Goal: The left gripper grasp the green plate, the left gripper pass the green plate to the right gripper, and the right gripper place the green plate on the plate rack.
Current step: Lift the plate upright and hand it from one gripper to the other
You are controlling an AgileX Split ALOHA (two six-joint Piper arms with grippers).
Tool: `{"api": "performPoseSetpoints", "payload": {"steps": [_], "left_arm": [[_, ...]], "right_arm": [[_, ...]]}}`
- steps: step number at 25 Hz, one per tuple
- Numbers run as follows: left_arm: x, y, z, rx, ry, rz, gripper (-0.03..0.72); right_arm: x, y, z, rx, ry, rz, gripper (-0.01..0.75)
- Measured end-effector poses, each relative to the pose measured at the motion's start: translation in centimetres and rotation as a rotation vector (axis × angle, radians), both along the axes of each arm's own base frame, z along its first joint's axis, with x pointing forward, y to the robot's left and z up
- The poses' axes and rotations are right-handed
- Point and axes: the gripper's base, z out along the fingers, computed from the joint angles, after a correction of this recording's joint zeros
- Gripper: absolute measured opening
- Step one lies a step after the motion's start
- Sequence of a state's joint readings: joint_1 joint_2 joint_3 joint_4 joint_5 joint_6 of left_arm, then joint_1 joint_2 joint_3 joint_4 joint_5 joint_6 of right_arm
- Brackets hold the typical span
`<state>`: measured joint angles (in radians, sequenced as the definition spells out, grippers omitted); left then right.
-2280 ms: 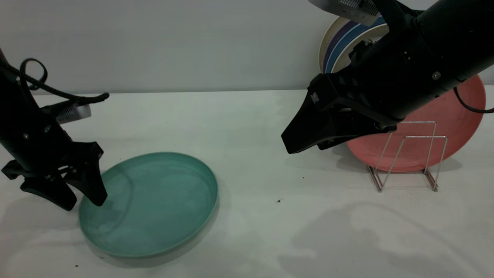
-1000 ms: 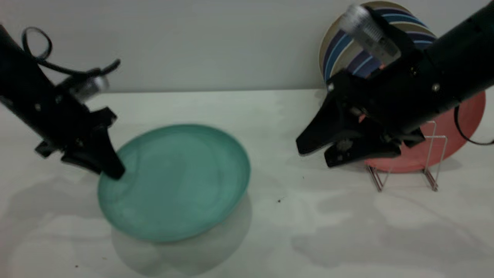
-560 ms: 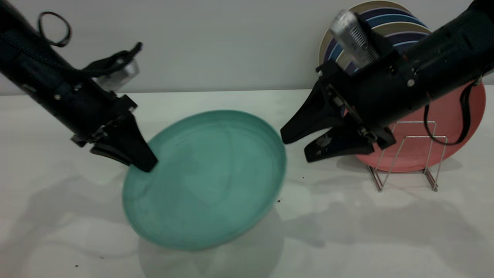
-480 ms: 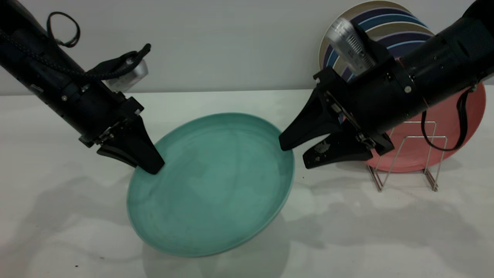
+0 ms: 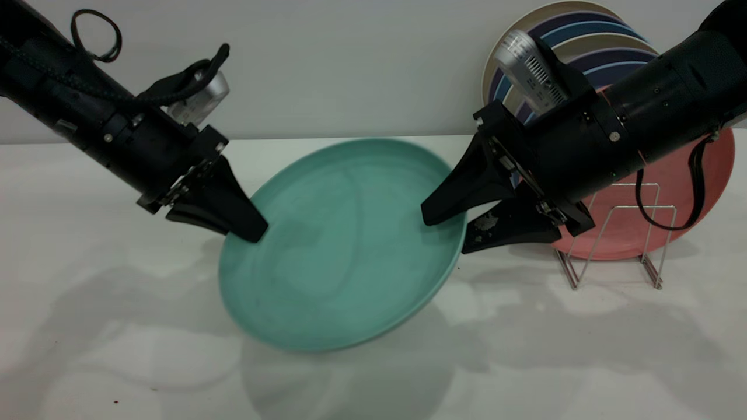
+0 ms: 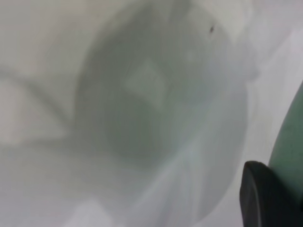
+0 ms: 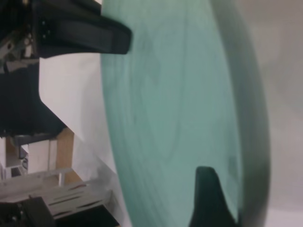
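The green plate (image 5: 344,251) hangs tilted above the table. My left gripper (image 5: 252,232) is shut on its left rim and carries it. My right gripper (image 5: 446,233) is open, with one finger over the plate's right rim and the scuffed finger under it; I cannot tell whether they touch. In the left wrist view one black finger (image 6: 262,198) lies against the plate's edge (image 6: 291,151). In the right wrist view the plate (image 7: 175,109) fills the frame, with my own finger (image 7: 208,198) on its face and the left gripper (image 7: 90,35) at its far rim. The plate rack (image 5: 613,233) stands behind the right gripper.
A salmon-pink plate (image 5: 694,169) stands in the rack. Several plates of different colours stand in a row behind it. The plate's shadow lies on the white table (image 5: 117,326) below it.
The left gripper has lifted the plate off the table and carried it up and right. The right gripper has rolled and its open fingers now straddle the plate's right rim.
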<state>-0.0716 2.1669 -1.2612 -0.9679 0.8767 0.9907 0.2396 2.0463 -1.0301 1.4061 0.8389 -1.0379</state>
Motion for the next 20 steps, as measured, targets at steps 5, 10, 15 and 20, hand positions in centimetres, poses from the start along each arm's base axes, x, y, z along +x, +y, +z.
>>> {"api": "performPoseSetpoints", "payload": {"steps": [5, 10, 15, 20], "left_arm": [[0.0, -0.7, 0.1, -0.022, -0.003, 0.009, 0.067], [0.1, -0.8, 0.2, -0.034, 0.001, 0.016, 0.286], [-0.1, -0.9, 0.8, -0.051, 0.003, 0.002, 0.562], [-0.4, -0.6, 3.2, -0.019, -0.064, -0.048, 0.662]], "right_arm": [[0.0, 0.0, 0.1, 0.009, 0.005, -0.007, 0.352], [0.0, 0.0, 0.0, 0.004, 0.003, 0.004, 0.092], [0.0, 0.0, -0.2, -0.004, -0.009, 0.013, 0.062], [-0.1, 0.0, -0.2, -0.012, -0.047, 0.074, 0.060]]}}
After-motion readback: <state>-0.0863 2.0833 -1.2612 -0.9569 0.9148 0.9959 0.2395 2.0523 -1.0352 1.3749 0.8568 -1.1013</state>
